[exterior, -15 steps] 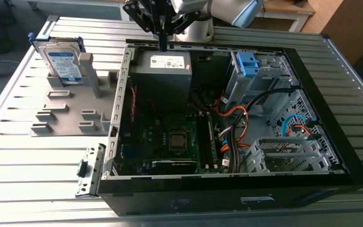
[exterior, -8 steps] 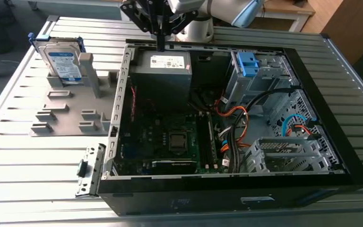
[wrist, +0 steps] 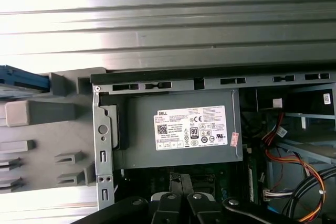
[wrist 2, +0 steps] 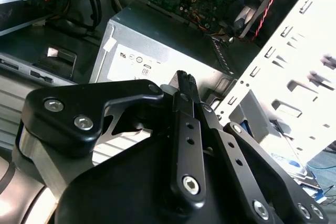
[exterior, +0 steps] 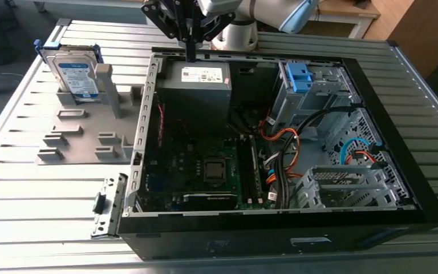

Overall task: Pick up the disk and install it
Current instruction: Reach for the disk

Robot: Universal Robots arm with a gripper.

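Fingers clenched, empty, above PSU in PC case; disk upright in grey holder, well apart from them.

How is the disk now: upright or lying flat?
Upright: the disk stands on edge in the grey holder, outside the computer case.

The light grey tubular robot arm with pale blue joint caps shows at the top edge of the exterior view and bends toward that view's left. At its wrist it carries a black metal linkage gripper, which points straight down. Its two slim black fingers lie pressed together, so the jaws stand closed tip to tip. In the second wrist view, the bolted black link bars converge on the fingertips.
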